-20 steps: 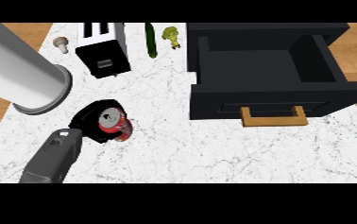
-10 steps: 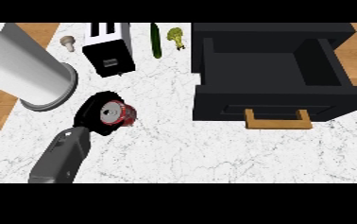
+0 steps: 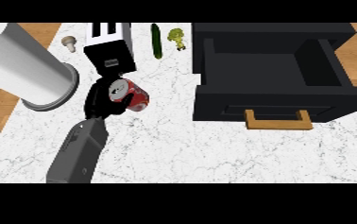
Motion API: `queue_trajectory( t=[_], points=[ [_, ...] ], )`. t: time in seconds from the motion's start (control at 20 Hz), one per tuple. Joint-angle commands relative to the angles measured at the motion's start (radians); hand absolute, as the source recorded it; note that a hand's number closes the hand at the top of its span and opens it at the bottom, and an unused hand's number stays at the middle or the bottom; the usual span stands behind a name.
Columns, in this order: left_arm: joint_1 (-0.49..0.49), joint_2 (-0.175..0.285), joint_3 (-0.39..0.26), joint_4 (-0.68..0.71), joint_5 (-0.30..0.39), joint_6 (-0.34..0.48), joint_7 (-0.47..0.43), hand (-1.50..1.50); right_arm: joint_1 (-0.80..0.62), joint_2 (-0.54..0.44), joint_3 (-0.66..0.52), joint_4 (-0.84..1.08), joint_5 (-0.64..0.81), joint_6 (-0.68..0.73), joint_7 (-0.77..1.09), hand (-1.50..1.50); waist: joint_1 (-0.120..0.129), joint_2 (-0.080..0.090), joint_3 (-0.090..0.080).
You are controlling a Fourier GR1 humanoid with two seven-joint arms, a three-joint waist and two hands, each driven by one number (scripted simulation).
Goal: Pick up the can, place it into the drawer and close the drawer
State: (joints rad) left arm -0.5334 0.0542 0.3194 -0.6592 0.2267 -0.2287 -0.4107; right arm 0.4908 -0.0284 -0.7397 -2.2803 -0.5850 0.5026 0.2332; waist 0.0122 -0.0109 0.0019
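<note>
Can is in your left hand, fingers curled round it, above the counter well left of the open drawer. Grasp looks done; you've yet to carry, place and close.

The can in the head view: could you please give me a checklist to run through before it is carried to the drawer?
1. Grip: left hand curled round the red can: ok.
2. Lift: red can off the marble counter: cannot tell.
3. Target: black drawer open: ok.
4. Path: cucumber lies off the straight line from can to drawer: ok.
5. Closing: wooden handle uncovered: ok.
6. Spare: right hand ready: cannot tell, not in view.
</note>
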Motion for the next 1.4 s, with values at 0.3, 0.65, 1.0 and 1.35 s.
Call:
queue_trajectory(
  t=[0.3, 0.65, 1.0, 1.35],
  points=[
    [0.036, -0.054, -0.243, -0.520, 0.075, 0.290, 0.322, 1.50, -0.031, -0.025, 0.006, -0.053, -0.023, -0.068, 0.080, -1.50, 0.003, 0.001, -0.001],
    [0.008, -0.054, -0.358, -0.714, 0.042, 0.491, 0.474, 1.50, 0.073, 0.028, 0.067, -0.017, 0.024, 0.000, -0.059, -1.50, -0.023, 0.006, -0.001],
    [-0.126, -0.054, -0.433, -0.748, 0.005, 0.625, 0.586, 1.50, -0.054, -0.017, 0.034, -0.048, -0.014, -0.084, 0.085, -1.50, -0.020, 0.009, -0.002],
    [-0.332, -0.054, -0.394, -0.564, 0.025, 0.676, 0.579, 1.50, -0.055, -0.038, 0.018, -0.016, -0.026, -0.065, 0.052, -1.50, -0.030, 0.012, -0.002]
  ],
)
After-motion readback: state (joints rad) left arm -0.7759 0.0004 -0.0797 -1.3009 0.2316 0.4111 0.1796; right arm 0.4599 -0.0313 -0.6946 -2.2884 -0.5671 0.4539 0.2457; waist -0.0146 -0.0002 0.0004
